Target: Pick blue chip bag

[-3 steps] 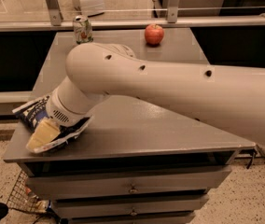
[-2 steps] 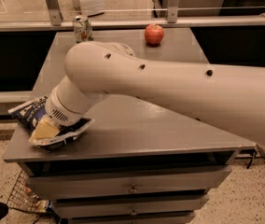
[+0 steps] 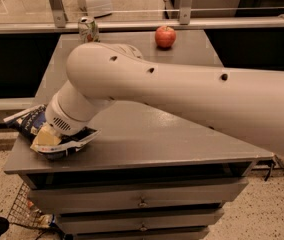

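Grey drawer cabinet (image 3: 147, 139) top: drink can (image 3: 88, 30), red apple (image 3: 165, 36) at rear edge. Gripper (image 3: 47, 136) on blue chip bag (image 3: 28, 123), front-left corner; wrist hides it, grip state unclear

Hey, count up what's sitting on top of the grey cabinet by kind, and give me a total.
Chip bag: 1, the blue chip bag at the front left corner, with the gripper at it.
Drink can: 1
Apple: 1
Total: 3

The white arm (image 3: 182, 91) is covering most of the crinkled navy-blue chip bag (image 3: 27, 121) at the near corner of the grey counter (image 3: 147, 139), largely hiding the gripper (image 3: 46, 136) there.
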Motion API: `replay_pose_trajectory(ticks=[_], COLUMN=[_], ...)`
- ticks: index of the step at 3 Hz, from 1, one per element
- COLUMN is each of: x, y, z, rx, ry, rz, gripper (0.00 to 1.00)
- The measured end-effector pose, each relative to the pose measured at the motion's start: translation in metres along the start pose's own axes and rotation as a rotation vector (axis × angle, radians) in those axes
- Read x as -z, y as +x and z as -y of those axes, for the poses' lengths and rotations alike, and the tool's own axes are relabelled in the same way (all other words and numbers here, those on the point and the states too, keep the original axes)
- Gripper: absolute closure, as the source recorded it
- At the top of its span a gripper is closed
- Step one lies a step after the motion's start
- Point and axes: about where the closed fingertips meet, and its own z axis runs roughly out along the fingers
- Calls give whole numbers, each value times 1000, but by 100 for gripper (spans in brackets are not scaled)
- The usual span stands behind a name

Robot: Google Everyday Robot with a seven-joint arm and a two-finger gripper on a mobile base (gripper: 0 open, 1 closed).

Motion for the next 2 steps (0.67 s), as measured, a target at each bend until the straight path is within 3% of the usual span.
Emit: replay_pose_trajectory(ticks=[2], x=[3], y=[-2], z=[0], rx=[2], ry=[1], rz=[0], gripper=[100])
